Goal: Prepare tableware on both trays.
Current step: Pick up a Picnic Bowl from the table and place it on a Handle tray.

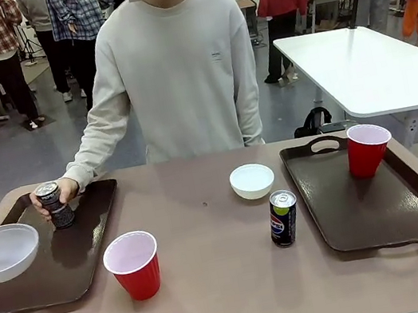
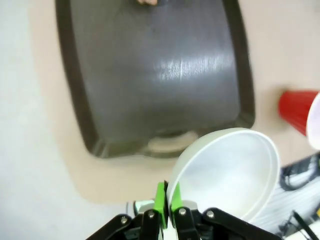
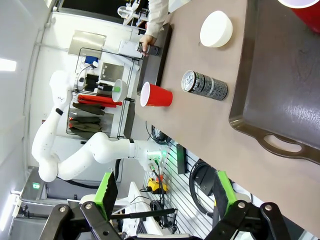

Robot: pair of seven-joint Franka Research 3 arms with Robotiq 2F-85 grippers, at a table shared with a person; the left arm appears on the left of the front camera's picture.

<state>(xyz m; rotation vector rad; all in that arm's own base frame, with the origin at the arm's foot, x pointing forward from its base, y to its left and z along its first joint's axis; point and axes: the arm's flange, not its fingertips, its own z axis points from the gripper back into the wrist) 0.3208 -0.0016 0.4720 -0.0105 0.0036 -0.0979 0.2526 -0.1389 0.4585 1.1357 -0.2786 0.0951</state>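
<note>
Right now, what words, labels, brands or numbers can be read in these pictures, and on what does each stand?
Nothing can be read for certain.
blue can: print on its side, too small to read.
black can: pale print, blurred.
sweatshirt: a small chest mark, too small to read.

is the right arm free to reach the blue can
Probably yes: the right tool is open and empty, and the blue can stands alone beside the right tray, clear of the white bowl.
</note>
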